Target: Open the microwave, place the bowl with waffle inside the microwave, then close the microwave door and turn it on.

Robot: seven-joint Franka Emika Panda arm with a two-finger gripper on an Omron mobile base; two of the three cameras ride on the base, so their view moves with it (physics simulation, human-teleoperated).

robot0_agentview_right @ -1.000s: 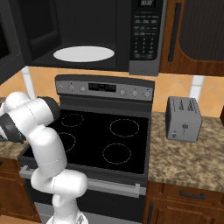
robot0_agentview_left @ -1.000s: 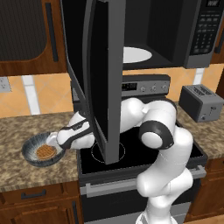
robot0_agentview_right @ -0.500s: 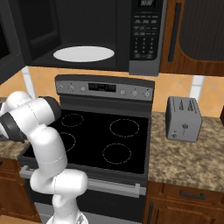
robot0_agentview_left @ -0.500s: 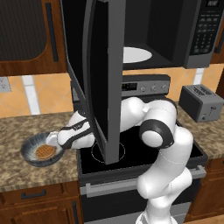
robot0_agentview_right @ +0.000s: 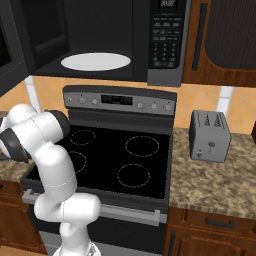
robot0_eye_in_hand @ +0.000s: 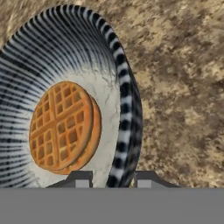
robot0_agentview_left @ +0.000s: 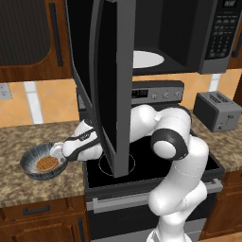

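The blue-grey streaked bowl (robot0_agentview_left: 29, 164) sits on the granite counter left of the stove, with the golden waffle (robot0_agentview_left: 46, 164) lying flat in it. My gripper (robot0_agentview_left: 64, 153) reaches low to the bowl's right edge and is shut on its rim. In the hand view the bowl (robot0_eye_in_hand: 52, 48) and waffle (robot0_eye_in_hand: 61, 124) loom close, and my gripper (robot0_eye_in_hand: 116, 179) has one fingertip on each side of the rim. The microwave (robot0_agentview_left: 189, 33) hangs above the stove with its door (robot0_agentview_left: 111, 85) swung wide open toward me. Its white turntable (robot0_agentview_right: 95, 61) is bare.
The open door hangs in front of my forearm and beside the bowl. A black stove top (robot0_agentview_right: 125, 160) lies under the microwave. A grey toaster (robot0_agentview_right: 210, 135) stands on the counter to the right. Wooden cabinets flank the microwave.
The jaws have closed from wide open onto the bowl's right rim. The arm and bowl have barely moved.
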